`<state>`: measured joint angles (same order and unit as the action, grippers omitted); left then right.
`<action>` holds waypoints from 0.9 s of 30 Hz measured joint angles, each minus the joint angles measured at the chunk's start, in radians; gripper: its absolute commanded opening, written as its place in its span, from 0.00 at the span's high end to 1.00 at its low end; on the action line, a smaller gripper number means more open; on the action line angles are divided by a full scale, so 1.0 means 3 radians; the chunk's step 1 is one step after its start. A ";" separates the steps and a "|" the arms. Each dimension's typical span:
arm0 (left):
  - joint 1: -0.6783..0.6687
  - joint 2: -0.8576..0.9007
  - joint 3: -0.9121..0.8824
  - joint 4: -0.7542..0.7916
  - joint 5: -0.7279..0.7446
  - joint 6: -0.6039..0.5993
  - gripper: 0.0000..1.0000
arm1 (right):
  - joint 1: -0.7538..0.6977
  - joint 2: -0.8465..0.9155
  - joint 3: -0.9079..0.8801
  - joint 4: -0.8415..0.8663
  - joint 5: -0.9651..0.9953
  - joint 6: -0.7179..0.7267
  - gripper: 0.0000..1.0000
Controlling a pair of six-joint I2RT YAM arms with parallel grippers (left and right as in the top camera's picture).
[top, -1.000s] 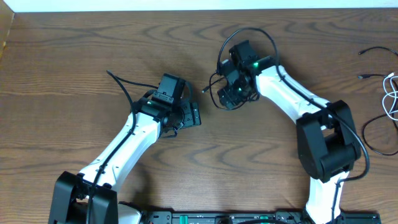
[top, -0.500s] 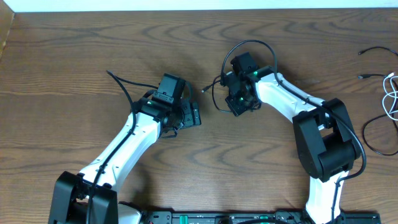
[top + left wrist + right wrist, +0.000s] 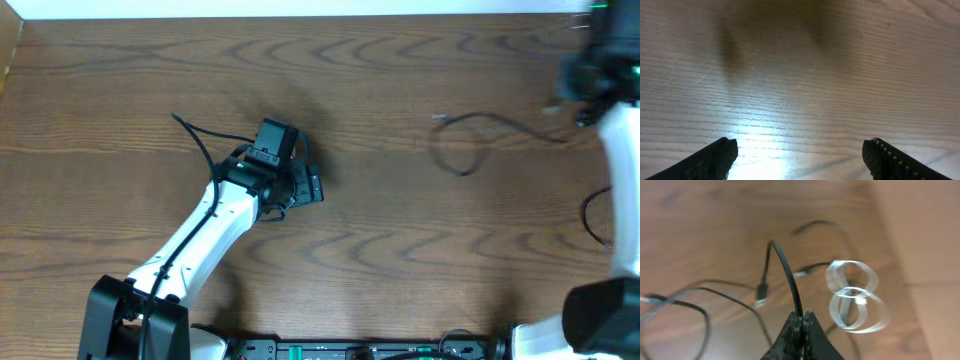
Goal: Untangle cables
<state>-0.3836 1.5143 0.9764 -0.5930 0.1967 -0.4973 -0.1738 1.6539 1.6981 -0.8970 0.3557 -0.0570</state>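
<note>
i'm looking down the left wrist camera first: the left fingers are spread wide apart, with nothing between them but the bare wood of the surface. from overhead that arm sits left of centre, well apart from every cable.

the right fingers are pressed tight together and pinch the held black cable. it rises from the pinch, arches over and drops to a small plug hanging free. just to its right the white cable lies on the surface in a figure-eight coil, blurred. more thin black loops trail off to the left of the wrist view, and i cannot tell whether they belong to the cable i'm holding.

from overhead the right arm is a smear at the top right edge, so its fingers can't be made out there. the held black cable hangs in the air above the right half of the surface, one plug end towards the middle, a small loop after it, then a line towards the right arm. another black curve shows at the right edge.
</note>
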 measured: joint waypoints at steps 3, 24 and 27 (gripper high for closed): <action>0.0000 0.0000 0.0000 -0.0001 0.0001 0.0000 0.15 | -0.0357 -0.0126 0.0000 0.0045 -0.0092 0.0009 0.99; 0.0118 -0.0013 0.0562 -0.0662 -0.0688 0.0720 0.14 | 0.0635 -0.0121 -0.0542 -0.0337 -0.1890 -0.0239 0.01; 0.0425 -0.0023 0.0605 -0.1237 -0.0843 0.0738 0.14 | 0.0801 -0.0106 -0.0982 -0.0351 -0.1778 -0.0209 0.01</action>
<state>-0.2562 1.5074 1.1580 -0.9642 -0.0563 -0.2760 0.0666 1.6222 1.4036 -1.0023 -0.1776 -0.1196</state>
